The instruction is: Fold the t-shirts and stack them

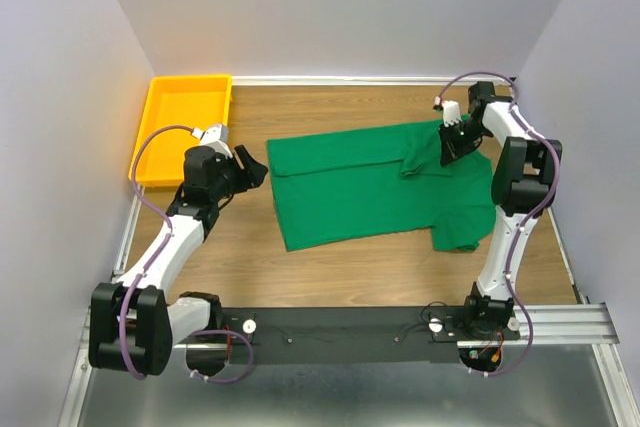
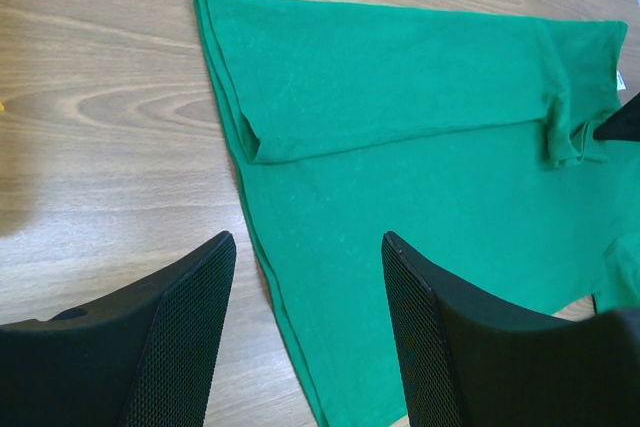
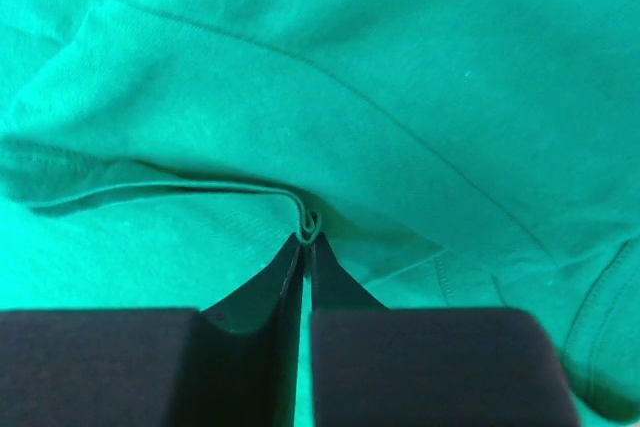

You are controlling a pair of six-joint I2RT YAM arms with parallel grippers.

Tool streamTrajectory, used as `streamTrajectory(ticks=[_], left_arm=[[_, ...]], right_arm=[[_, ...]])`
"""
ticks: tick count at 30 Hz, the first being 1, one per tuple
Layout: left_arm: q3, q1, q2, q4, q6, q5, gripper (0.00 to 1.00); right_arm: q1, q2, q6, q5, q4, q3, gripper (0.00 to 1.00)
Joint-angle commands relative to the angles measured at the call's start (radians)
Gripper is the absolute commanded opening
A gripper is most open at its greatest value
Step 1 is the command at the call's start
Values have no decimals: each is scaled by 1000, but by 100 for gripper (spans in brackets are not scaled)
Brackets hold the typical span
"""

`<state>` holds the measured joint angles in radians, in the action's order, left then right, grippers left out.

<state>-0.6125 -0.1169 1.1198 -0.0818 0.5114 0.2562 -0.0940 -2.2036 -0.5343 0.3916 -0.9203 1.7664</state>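
Green t-shirt (image 1: 360,192) lies partly folded on the table (image 1: 330,272), nearer its right edge. My right pincer (image 3: 308,235) is pinched tight on a fold of it; my left pincer (image 2: 307,247) hangs partly open by the cloth's left edge.

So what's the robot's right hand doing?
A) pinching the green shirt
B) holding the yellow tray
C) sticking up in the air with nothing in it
A: in the right wrist view the right gripper has its fingers closed together on a small fold of the green t-shirt, while the yellow tray sits untouched at the table's far left corner.
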Motion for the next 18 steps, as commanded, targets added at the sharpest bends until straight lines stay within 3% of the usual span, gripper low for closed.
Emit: streamTrajectory(ticks=[1,8,13,15,16,18], left_arm=[[0,6,14,-26,6,29,68],[-3,6,15,-30,6,32,68],[-4,8,26,-38,4,43,68],[-7,8,29,-39,4,43,68],[-9,8,29,-41,4,44,68],[-10,8,32,-41,3,46,68]], right_arm=[[-4,79,-16,24,12,-50,11],[-4,260,-99,87,3,-195,6],[-3,352,-304,179,-106,-379,7],[-3,373,-400,178,-143,-433,15],[-3,393,-418,156,-147,-480,28],[-3,407,-475,116,-164,-512,35]])
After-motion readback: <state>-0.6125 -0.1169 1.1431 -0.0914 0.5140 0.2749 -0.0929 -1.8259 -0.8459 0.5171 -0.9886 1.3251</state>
